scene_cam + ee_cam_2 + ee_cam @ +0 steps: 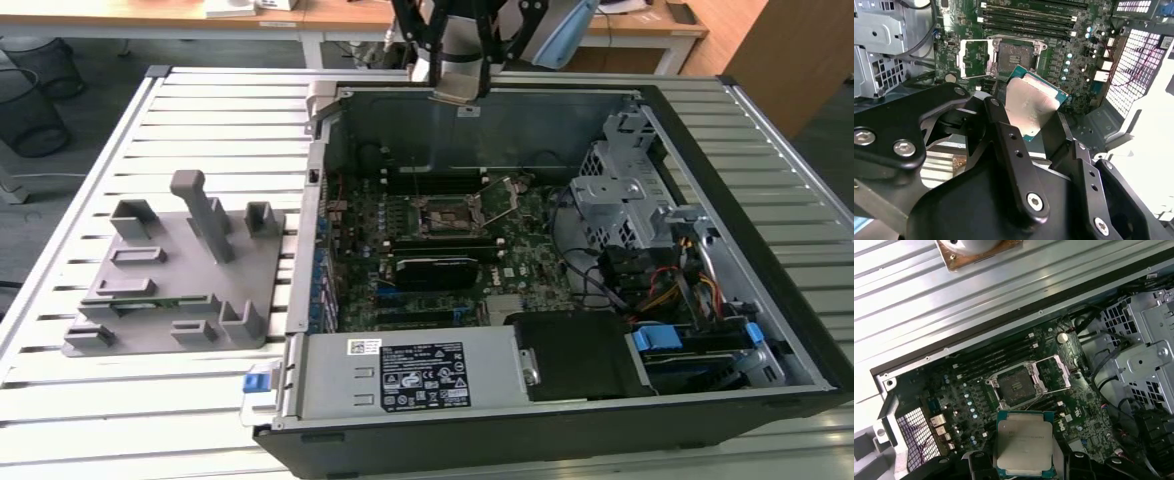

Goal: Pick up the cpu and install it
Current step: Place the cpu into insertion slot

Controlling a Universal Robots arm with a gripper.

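**Cpu pinched in the fingers, hanging over the open computer**

The two black fingers [1004,135] are closed partway, pinching the cpu [1031,107] by its opposite edges. One finger presses each side, and the pale metal top shows between them. In the first wrist view the cpu [1024,445] is level, its green border visible around the silver lid. It is clear of the board beneath, touching only the fingers.

In the exterior view the arm [454,45] hangs at twelve o'clock, over the far wall of the computer case [534,120]. The case lies on its side on the slatted tabletop [214,110].

The socket [1016,385] sits on the green board with its metal frame [1056,372] swung back, so the square contact field is uncovered. In both wrist views the cpu is near the socket but off to one side of it, not over it.

Taken from the socket in the exterior view:
- A row of dark memory sticks [447,180] lies just beside it at twelve o'clock.
- A black block [434,270] is at six o'clock.
- A grey metal drive cage [627,180] with loose cables [601,265] stands at three o'clock.
- The grey fixture [180,270] rests outside the case on the tabletop at nine o'clock, well apart.
- The power supply [400,375] fills the near corner at about six o'clock.
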